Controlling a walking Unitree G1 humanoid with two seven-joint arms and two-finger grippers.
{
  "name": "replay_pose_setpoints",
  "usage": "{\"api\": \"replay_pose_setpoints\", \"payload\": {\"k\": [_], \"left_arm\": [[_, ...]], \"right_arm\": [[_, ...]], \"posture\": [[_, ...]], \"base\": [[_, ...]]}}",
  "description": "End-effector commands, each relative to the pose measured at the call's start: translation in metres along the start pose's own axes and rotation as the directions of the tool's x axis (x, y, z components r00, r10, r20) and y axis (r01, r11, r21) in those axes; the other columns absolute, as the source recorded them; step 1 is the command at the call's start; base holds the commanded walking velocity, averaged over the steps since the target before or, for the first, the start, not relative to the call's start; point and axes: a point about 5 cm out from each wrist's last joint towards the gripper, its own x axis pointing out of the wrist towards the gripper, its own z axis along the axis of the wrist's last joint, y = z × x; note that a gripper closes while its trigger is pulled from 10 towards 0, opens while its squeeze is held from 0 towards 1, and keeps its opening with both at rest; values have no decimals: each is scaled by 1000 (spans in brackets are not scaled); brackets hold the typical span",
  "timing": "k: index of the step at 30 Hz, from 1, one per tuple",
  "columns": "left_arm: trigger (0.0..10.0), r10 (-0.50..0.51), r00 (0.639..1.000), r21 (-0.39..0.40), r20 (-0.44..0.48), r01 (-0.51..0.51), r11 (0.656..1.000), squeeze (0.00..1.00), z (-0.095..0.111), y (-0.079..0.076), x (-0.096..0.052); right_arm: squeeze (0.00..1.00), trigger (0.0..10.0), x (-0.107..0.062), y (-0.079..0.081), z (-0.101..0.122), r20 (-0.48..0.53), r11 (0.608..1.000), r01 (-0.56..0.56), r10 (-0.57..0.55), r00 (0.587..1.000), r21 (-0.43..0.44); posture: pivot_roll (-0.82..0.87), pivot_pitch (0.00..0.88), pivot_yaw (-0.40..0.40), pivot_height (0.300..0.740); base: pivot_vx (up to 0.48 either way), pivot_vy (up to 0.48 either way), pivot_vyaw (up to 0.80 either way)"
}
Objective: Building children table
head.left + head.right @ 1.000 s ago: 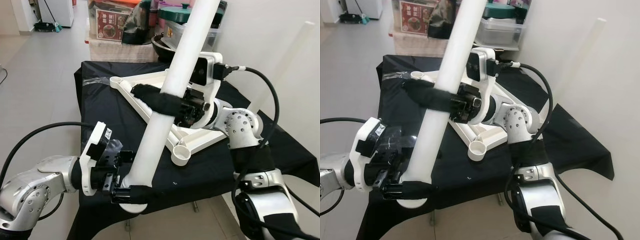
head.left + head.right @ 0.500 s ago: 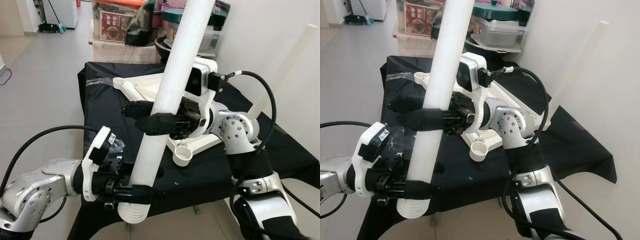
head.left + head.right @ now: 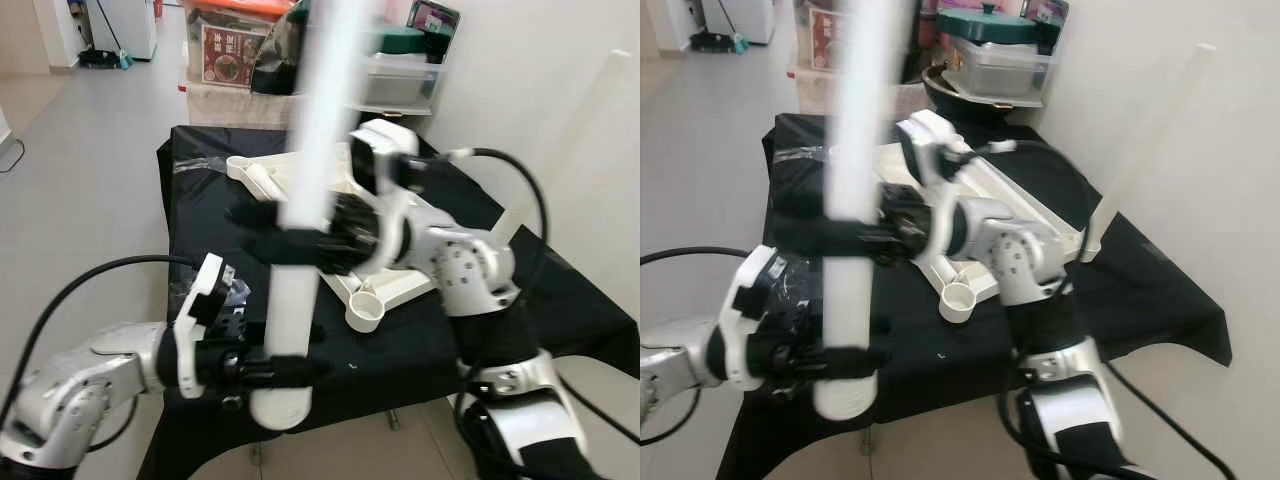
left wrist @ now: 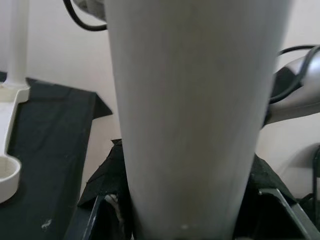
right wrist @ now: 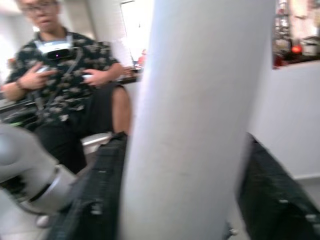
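Both grippers clamp the white table leg (image 3: 300, 260): left gripper (image 3: 262, 370) pinches its lower end off the near table edge, right gripper (image 3: 285, 240) wraps it mid-length. Leg roughly upright, frames blurred. Frame (image 3: 390, 280) lies on the black-draped table (image 3: 200, 200), open socket (image 3: 362, 312) at its near corner, another leg (image 3: 1140, 140) standing at the right corner. Advice: keep leg vertical, centre its end over the socket before lowering, don't twist grips against each other
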Motion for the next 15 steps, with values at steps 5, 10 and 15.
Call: {"api": "replay_pose_setpoints", "payload": {"k": [5,10,15], "left_arm": [[4510,78,997,103,-6,-77,992,0,3,3,3],[10000,448,892,382,-59,-395,836,0,5,34,-1],[10000,732,680,555,-26,-600,577,0,8,61,-7]], "right_arm": [[0,10000,-16,-19,7,44,943,325,-322,946,-73],[0,10000,-32,-22,2,57,829,559,-559,828,1],[0,10000,-47,-28,-15,18,673,736,-738,674,74]], "posture": [[122,0,-137,740],[115,0,-135,740],[111,0,-135,740]], "base": [[0,0,0],[0,0,0],[0,0,0]]}}
